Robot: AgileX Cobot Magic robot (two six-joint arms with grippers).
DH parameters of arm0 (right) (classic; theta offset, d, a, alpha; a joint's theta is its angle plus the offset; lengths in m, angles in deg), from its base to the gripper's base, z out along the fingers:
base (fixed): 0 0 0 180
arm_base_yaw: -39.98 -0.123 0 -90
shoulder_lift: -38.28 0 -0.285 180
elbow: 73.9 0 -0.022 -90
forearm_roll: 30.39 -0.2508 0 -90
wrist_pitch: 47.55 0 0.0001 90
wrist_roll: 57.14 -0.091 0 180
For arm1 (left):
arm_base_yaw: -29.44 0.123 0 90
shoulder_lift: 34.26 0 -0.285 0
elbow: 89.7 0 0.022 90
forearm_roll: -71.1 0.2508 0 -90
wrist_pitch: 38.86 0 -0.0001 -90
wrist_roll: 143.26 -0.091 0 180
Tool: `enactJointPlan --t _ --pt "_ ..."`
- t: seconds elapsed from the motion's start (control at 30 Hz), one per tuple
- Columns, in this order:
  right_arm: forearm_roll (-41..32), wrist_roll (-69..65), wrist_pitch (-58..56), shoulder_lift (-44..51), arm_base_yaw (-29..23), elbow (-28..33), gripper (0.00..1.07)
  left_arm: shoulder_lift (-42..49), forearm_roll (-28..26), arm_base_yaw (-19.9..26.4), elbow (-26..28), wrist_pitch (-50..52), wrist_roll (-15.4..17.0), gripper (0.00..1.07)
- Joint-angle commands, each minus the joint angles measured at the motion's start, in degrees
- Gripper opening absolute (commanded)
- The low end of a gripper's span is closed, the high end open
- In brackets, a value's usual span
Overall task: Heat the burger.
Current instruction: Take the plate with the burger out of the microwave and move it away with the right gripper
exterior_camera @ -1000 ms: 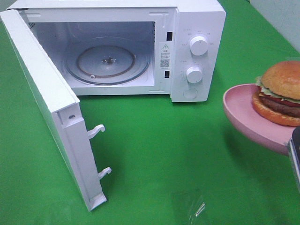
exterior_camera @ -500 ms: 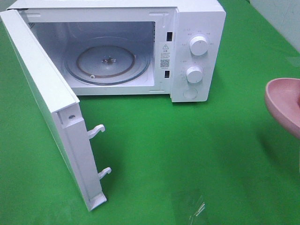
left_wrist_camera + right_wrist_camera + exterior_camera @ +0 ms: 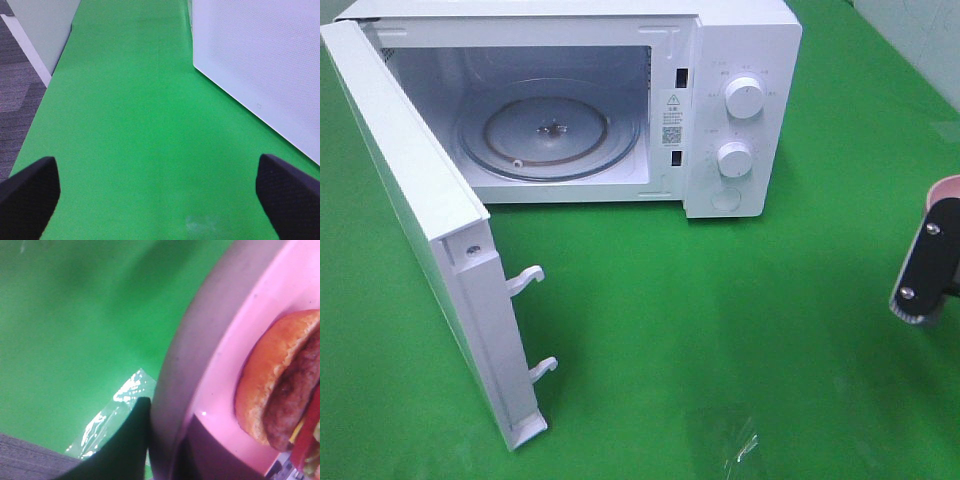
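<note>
Pink plate (image 3: 225, 365), pinched at its rim by our right gripper (image 3: 165, 440), jaws nearly together on the thin edge. The burger (image 3: 280, 390) rides on the plate just beyond the fingertips, bun and dark patty showing in the right wrist view. From the high camera only a sliver of plate and the gripper's black finger (image 3: 927, 262) show at the frame's edge; the burger is out of that view.

Microwave (image 3: 740, 60) stands well apart from that gripper, door (image 3: 420, 200) swung wide, glass turntable (image 3: 550, 135) bare. We judge the door is left open because the plate has just come out.

Left gripper (image 3: 155, 192) hovers spread wide over the green cloth (image 3: 130, 125), holding nothing, the door just ahead of it, likely placed to shut it afterward.

Rim grip looks tippy; we would keep the plate level.
</note>
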Motion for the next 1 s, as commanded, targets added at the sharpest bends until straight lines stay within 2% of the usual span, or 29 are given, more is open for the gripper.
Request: enactJointPlan --t 0.03,0.1,0.17,0.3,0.67,0.8,0.87,1.0 --pt "3.9 -7.2 -1.3 -4.0 0.2 -2.2 0.0 1.0 -0.3 -0.1 -0.1 0.7 0.1 1.0" --pt "3.8 -15.2 -3.0 -11.3 0.2 -5.0 0.0 1.0 -0.3 -0.1 -0.1 0.7 0.1 1.0" --pt "3.8 -15.2 -3.0 -11.3 0.2 -5.0 0.0 1.0 -0.3 -0.1 -0.1 0.7 0.1 1.0" --pt "3.8 -22.2 -5.4 -18.5 0.2 -8.3 0.0 1.0 -0.3 -0.1 -0.1 0.7 0.1 1.0" --pt "3.3 -24.8 -4.9 -20.2 0.9 -8.8 0.0 1.0 -0.3 -0.1 -0.1 0.7 0.1 1.0" --pt "3.2 -24.8 -3.9 -20.2 3.9 -8.7 0.0 1.0 -0.3 -0.1 -0.1 0.7 0.1 1.0" --pt "4.1 -24.7 -3.6 -20.2 7.0 -8.6 0.0 1.0 -0.3 -0.1 -0.1 0.7 0.1 1.0" --pt "4.2 -24.7 -3.3 -20.2 7.6 -8.6 0.0 1.0 -0.3 -0.1 -0.1 0.7 0.1 1.0"
